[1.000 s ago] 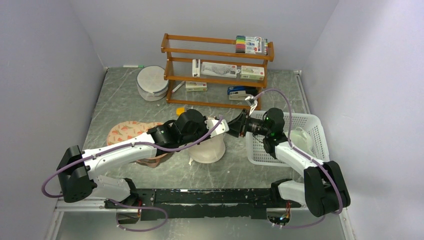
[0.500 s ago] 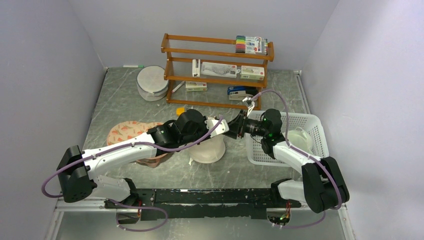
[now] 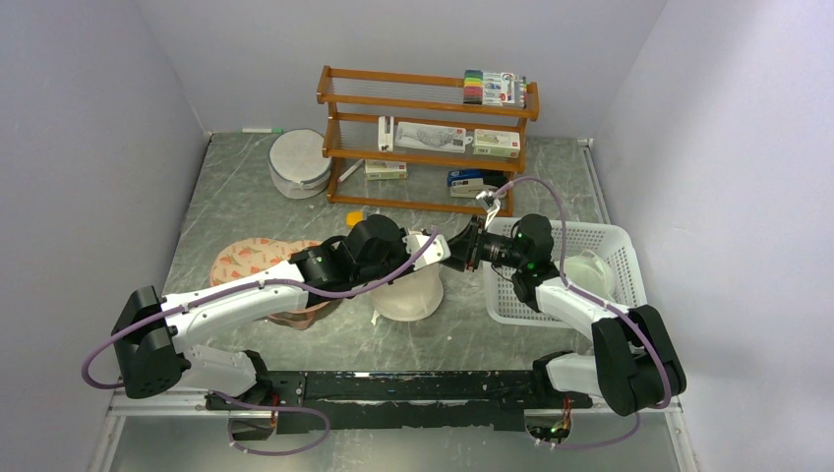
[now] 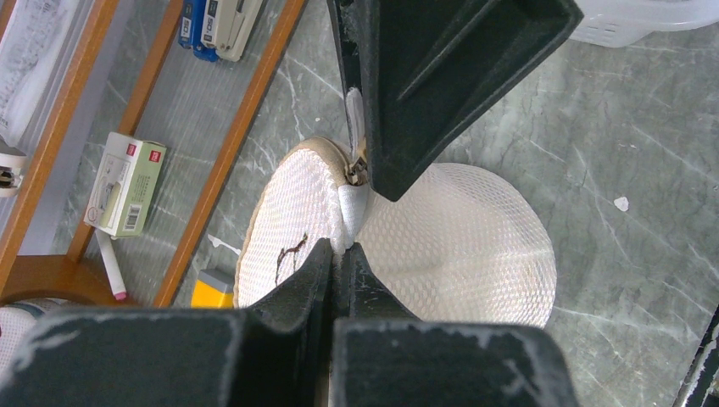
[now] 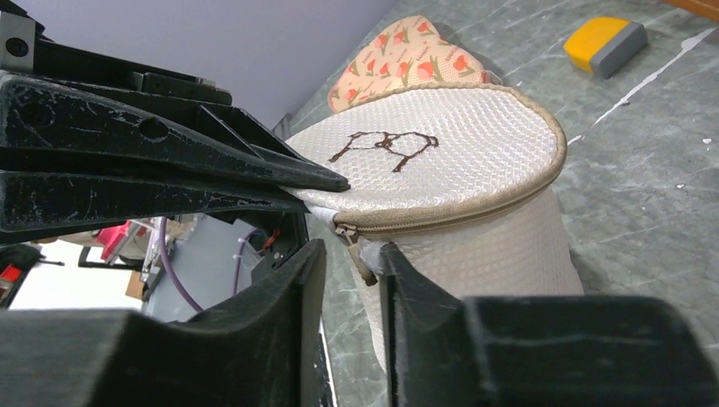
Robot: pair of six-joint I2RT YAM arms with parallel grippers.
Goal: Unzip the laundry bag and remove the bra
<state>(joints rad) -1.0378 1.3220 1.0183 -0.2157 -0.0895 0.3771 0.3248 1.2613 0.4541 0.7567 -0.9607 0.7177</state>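
Only the right arm has shifted: the right gripper [image 3: 462,248] has crept a little left, up to the bag. The left arm and the bag lie as they did.

The laundry bag [image 3: 408,290] stands at the table's middle, dome down, its flat disc with the dark mark uppermost. Along the stretch seen from the right wrist the zip is closed, and the zip pull [image 5: 365,264] hangs at its end. The left gripper [image 4: 337,250] is clamped on the bag's rim fabric right beside that pull. The right gripper's jaws stand narrowly apart on either side of the pull, not yet pinching it.

By my reading the task has barely begun. The pull must still be gripped and the zip run round, and no bra shows.

A peach case [image 3: 251,258] lies just left of the bag. A white basket [image 3: 610,236] sits to its right and a wooden rack [image 3: 423,108] stands far behind.
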